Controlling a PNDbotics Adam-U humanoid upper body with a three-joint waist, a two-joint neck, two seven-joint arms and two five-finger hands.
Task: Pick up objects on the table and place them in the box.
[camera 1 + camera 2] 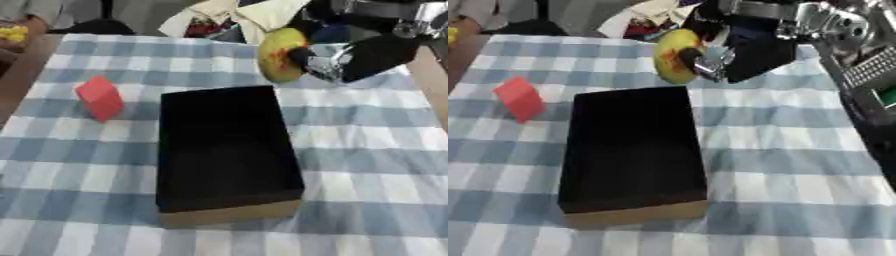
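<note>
The checked tablecloth (pixel 367 165) carries a black box (pixel 226 150), open-topped, long axis running near to far; it lies below and to the left of the right hand (pixel 367 57), and its interior looks dark, with nothing discernible inside. The right hand enters from the upper right, fingers curled round a yellow ball-shaped fruit (pixel 278 55) with red marks, held above the cloth just beyond the box's far right corner, its rounded side turned toward the box. A red block (pixel 99 97) stands well to the hand's left, beside the box, long axis tilted near upright. Judged progress: one object in transit, red block not yet collected. Left hand not visible
</note>
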